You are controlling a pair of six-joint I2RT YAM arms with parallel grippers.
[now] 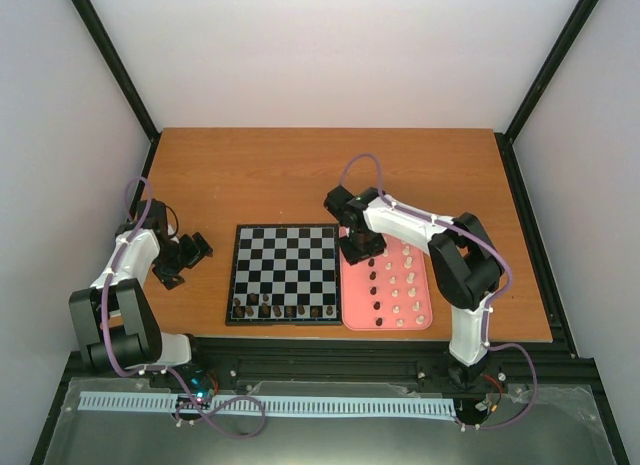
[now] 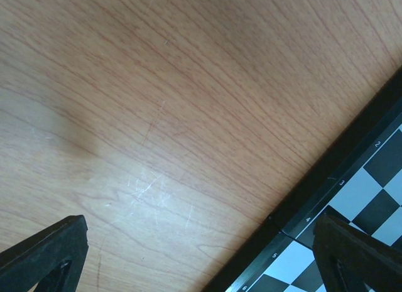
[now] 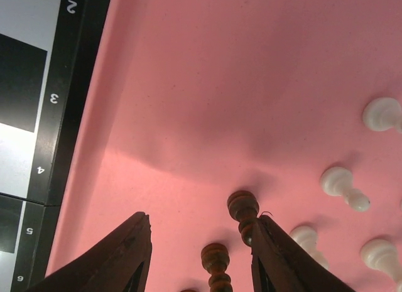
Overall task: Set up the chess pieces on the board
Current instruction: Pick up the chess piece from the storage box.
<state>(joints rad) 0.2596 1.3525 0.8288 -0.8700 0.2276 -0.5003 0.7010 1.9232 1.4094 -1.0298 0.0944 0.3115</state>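
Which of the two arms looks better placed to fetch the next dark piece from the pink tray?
Right. The right pincer hangs open over the pink tray, a dark piece between its jaws. The left pincer is over the wooden table, beyond the board's other side.

A robot test cell, probably in a lab. Plain white panels [image 1: 330, 45] and black framing [image 1: 115, 60] enclose the wooden table [image 1: 300, 175].

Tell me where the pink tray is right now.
In the top view the pink tray lies right of centre, directly beside the board at its right border, with the right tool over the tray's far left corner.
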